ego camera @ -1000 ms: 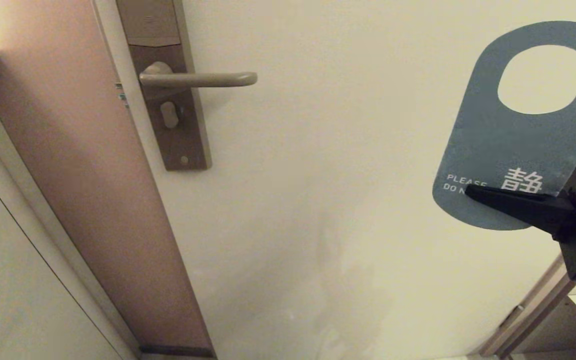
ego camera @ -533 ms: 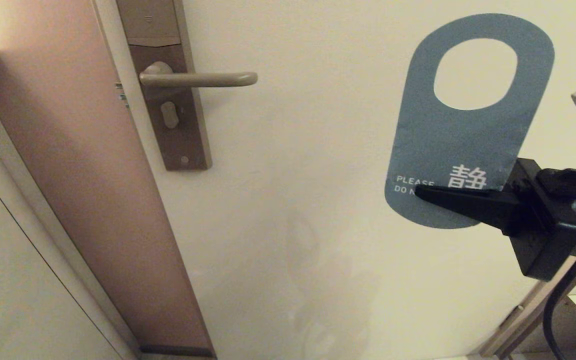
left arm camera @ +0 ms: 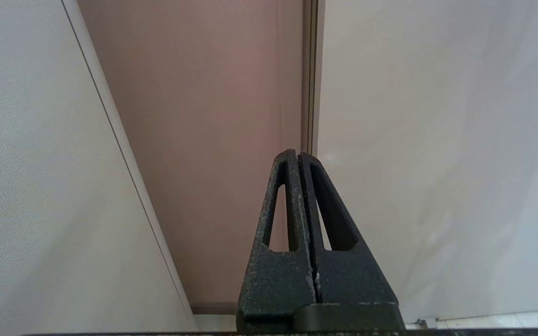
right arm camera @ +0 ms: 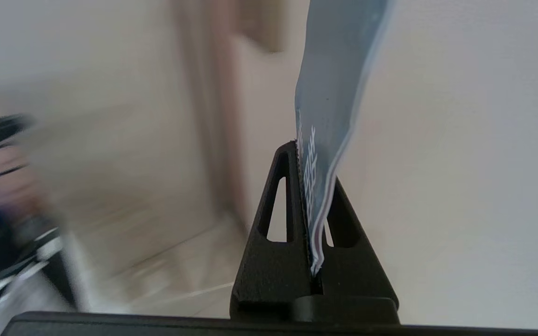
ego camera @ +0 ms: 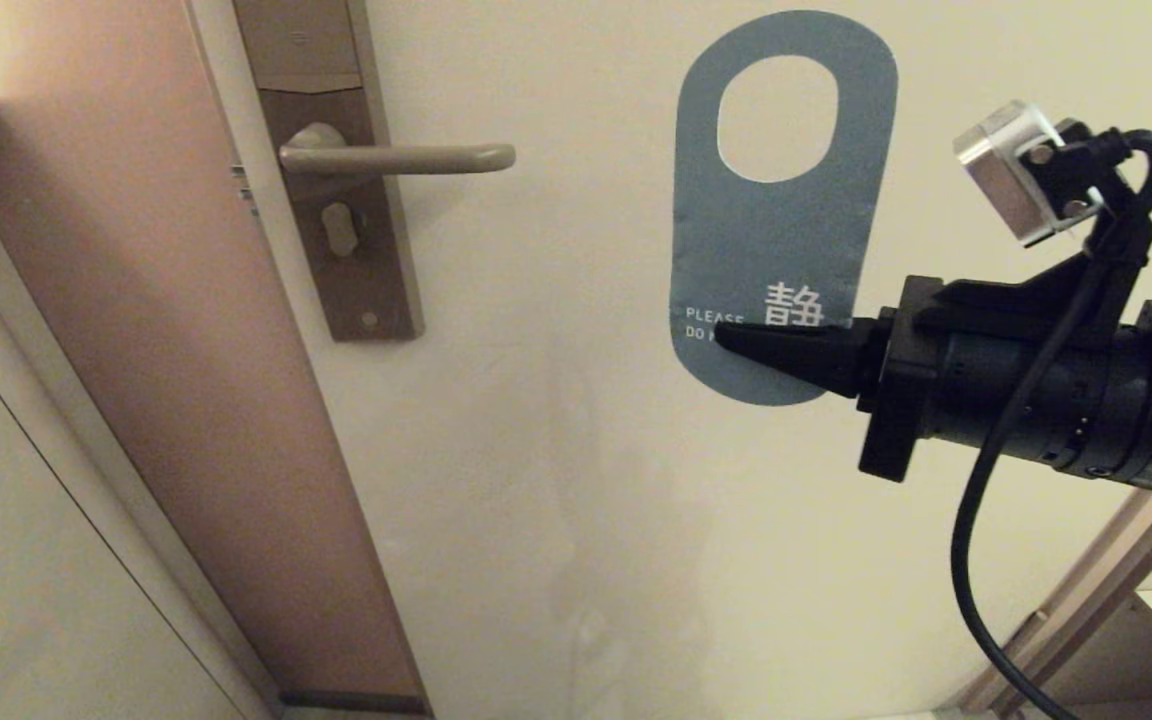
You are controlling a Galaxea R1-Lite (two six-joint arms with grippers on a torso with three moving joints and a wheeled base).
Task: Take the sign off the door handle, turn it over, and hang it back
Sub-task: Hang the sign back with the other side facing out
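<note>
pale door (ego camera: 576, 450) fills most of the head view, with a brown frame strip (ego camera: 166, 380) running down its left side. on the door's tall brown plate (ego camera: 336, 230) sits the door handle (ego camera: 406, 158), a slim lever pointing right, bare, with nothing hung on it. the sign (ego camera: 776, 250) is off the handle and held upright in the air, well to the right of the lever's rounded end, its teal "please do" face toward the camera and its oval hole uppermost. the right gripper (ego camera: 736, 338) reaches in from the right, level, its jaws clamped flat on the sign's lower end across the lettering; the right wrist view shows the card pinched edge-on between the fingers (right arm camera: 273, 224). the left gripper (left arm camera: 299, 156) hangs low by the frame, jaws pressed together on nothing.

judging by this, the step in hand is the re-hanging. the next move calls for carrying the hole to the lever's free end, lining it up, and slipping it over before letting go.
</note>
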